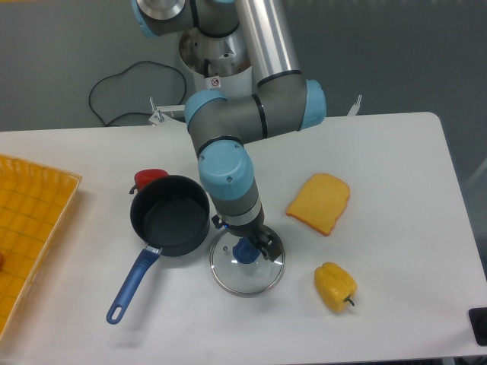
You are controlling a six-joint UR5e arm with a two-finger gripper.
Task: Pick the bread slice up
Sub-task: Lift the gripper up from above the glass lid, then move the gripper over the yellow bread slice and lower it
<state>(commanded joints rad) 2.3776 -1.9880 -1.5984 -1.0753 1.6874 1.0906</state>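
The bread slice (319, 203) lies flat on the white table, yellow-orange with a darker crust edge, right of the arm. My gripper (243, 242) hangs over a glass lid (246, 266) to the left of the slice. Its dark fingers (264, 248) stand either side of the lid's blue knob (245, 252), wider apart than the knob. The gripper looks open and holds nothing. A gap of bare table separates it from the bread slice.
A black saucepan (170, 215) with a blue handle (131, 284) sits left of the lid, with a red object (148, 177) behind it. A yellow bell pepper (335, 287) lies in front of the bread slice. A yellow tray (27, 228) is at the left edge.
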